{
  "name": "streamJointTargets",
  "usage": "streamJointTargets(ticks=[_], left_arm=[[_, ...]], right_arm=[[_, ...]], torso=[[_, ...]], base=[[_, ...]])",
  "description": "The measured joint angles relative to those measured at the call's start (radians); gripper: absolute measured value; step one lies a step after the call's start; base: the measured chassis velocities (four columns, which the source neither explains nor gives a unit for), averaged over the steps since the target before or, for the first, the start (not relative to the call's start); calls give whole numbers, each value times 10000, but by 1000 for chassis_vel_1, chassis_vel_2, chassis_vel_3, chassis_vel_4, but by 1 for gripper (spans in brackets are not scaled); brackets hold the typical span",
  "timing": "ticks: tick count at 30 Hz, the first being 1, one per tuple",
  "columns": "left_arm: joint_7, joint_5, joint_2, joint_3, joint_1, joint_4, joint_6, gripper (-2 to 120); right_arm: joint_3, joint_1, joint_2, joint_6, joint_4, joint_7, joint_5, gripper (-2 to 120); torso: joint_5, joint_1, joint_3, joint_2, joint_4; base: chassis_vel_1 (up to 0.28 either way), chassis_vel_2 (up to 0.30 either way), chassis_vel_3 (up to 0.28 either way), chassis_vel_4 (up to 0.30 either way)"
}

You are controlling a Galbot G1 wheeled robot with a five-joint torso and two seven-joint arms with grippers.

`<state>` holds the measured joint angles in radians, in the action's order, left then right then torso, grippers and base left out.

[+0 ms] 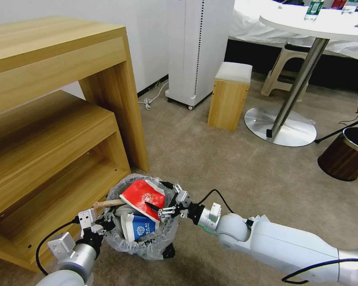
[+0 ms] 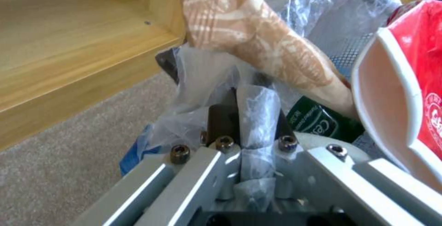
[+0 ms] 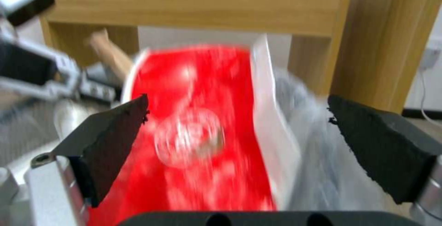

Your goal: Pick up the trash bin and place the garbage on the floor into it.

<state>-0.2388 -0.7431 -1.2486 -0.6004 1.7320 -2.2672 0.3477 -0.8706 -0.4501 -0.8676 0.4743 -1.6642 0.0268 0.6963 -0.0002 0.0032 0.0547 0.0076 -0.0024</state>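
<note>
The trash bin, lined with a frilled translucent bag, stands on the beige carpet floor just beside the lower corner of the wooden shelf unit. The left gripper holds it at the rim, its fingers closed on the rim and liner. The bin is heaped with garbage: a red paper cup lies tilted on top, a blue-white carton sits below it, and a twisted brown-and-white wrapper juts out over the rim toward the shelf unit. A green-label bottle shows under the wrapper. The right gripper hovers at the opposite side of the rim, its fingers spread wide on either side of the red cup without gripping it.
</note>
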Motion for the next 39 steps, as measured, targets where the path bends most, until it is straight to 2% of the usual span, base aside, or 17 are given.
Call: streamJointTargets(ticks=[11, 15, 18, 23, 25, 27, 28, 29, 32, 33, 35, 37, 39], left_arm=[[-3, 18, -22, -13, -130, 240, 1, 1], [-9, 37, -38, -15, -161, 359, 2, 1], [-11, 51, -16, -26, -154, 384, 3, 1], [-16, 37, 116, -99, -101, 347, 4, 1], [-16, 18, 187, -137, -90, 293, 4, 1], [-16, 18, 209, -151, -88, 288, 4, 1], [-17, 18, 249, -158, -86, 273, 4, 1], [-17, 18, 249, -158, -86, 273, 4, 1], [-4, 18, 349, -155, -90, 263, 4, 1], [-4, 18, 349, -155, -90, 263, 4, 1], [16, 23, 431, -150, -105, 317, 2, 1], [23, 26, 465, -136, -104, 334, 1, 1], [26, 24, 526, -98, -96, 339, 2, 1]], right_arm=[[482, -119, 3, 214, -616, 142, -212, 100], [1102, -395, 5, 341, -749, 173, -315, 100], [1609, -625, 70, 280, -934, -250, -295, 100], [2994, -1100, 419, -92, -1202, -1163, 214, 100], [3934, -1464, 618, -452, -1274, -1957, 462, 100], [4221, -1592, 696, -567, -1281, -2239, 504, 100], [4824, -1947, 852, -861, -1286, -2866, 498, 100], [4824, -1947, 852, -861, -1286, -2866, 498, 100], [6182, -2970, 1329, -1511, -1201, -4076, 299, 100], [6182, -2970, 1329, -1511, -1201, -4076, 299, 100], [7115, -3857, 1561, -1940, -1056, -4999, -7, 100], [7489, -4245, 1623, -2022, -983, -5244, -111, 100], [8295, -5024, 1745, -2110, -823, -5489, -310, 100]], torso=[[1, 0, 0, 0, 0], [1, 0, 0, 0, -1], [1, 0, 0, 0, 0], [-2, 0, 0, 0, -1], [5, 0, 0, 0, 0], [0, 0, 0, 0, 0], [4, 0, 0, 0, 0], [4, 0, 0, 0, 0], [1, 0, 0, 0, -2], [1, 0, 0, 0, -2], [3, -1, 0, 0, -3], [4, 0, 0, 0, -3], [6, 0, 0, 0, -2]], base=[[0, 0, 0, 0], [0, 0, 0, 0], [0, 0, 0, 0], [0, 0, 0, 0], [0, 0, 0, 0], [0, 0, 0, 0], [0, 0, 0, 0], [0, 0, 0, 0], [0, 0, 0, 0], [0, 0, 0, 0], [0, 0, 0, 0], [0, 0, 0, 0], [0, 0, 0, 0]])
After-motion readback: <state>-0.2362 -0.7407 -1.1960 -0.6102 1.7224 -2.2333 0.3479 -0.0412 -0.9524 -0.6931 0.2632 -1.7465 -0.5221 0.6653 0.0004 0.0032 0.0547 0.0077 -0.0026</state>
